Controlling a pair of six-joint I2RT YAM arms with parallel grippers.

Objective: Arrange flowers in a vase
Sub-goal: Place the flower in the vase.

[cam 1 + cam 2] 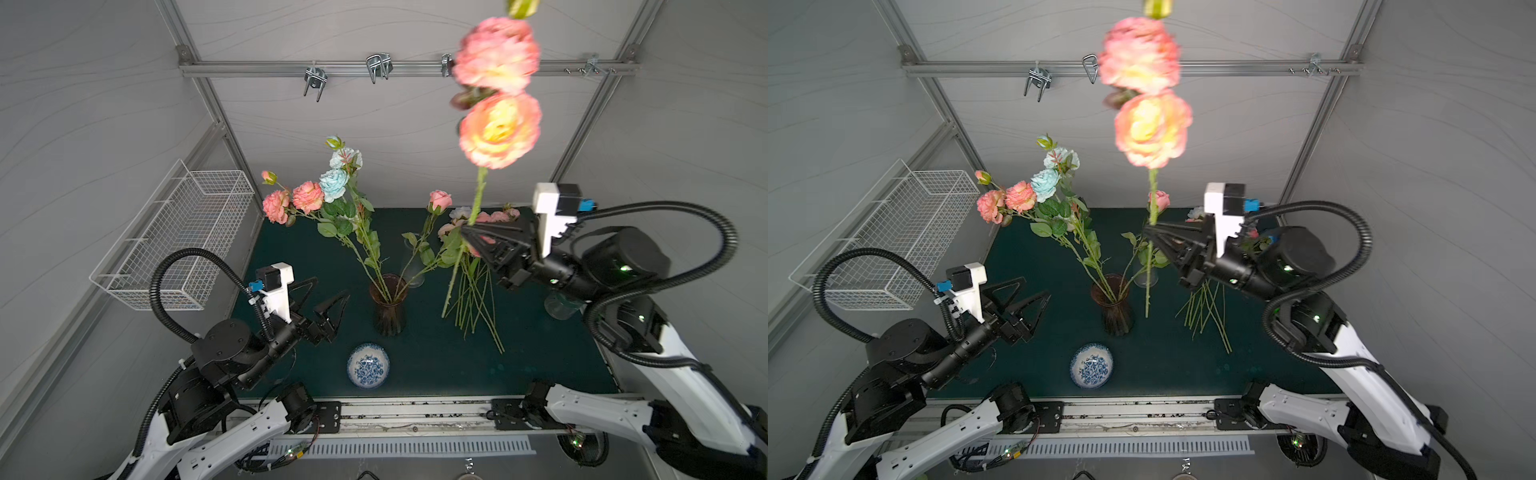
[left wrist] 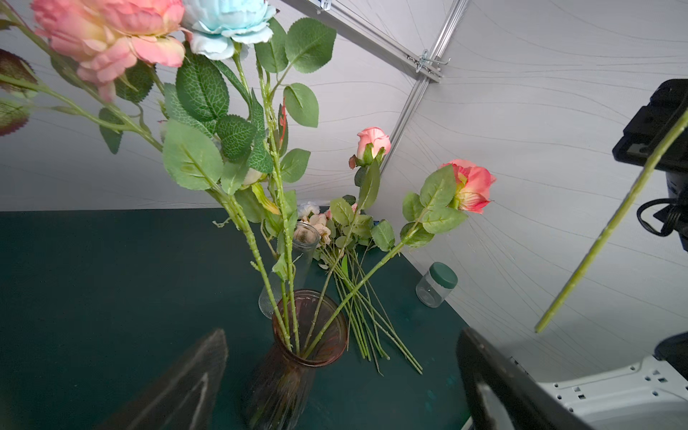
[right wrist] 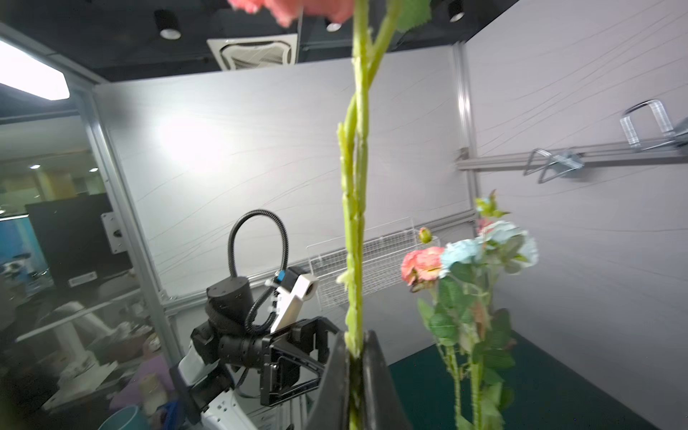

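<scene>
A brown ribbed glass vase [image 1: 388,305] [image 1: 1113,305] [image 2: 309,335] stands mid-table and holds several flowers [image 1: 332,187] with pink, coral and pale blue heads. My right gripper [image 1: 467,230] [image 1: 1148,230] [image 3: 355,357] is shut on the green stem [image 3: 355,223] of another flower. It is raised right of the vase, its two coral-peach heads [image 1: 498,129] [image 1: 1152,129] high up and its lower stem [image 2: 614,223] hanging free. My left gripper [image 1: 328,297] [image 1: 1030,293] [image 2: 342,335] stands open and empty just left of the vase. More flowers [image 1: 473,299] [image 2: 357,316] lie piled on the table behind the right gripper.
A blue-and-white bowl [image 1: 368,365] sits in front of the vase. A clear glass jar [image 2: 298,257] stands just behind the vase, and a green-lidded jar [image 2: 437,284] sits at the right edge. A white wire basket [image 1: 183,237] hangs on the left wall. Metal hooks [image 1: 378,66] hang on the back rail.
</scene>
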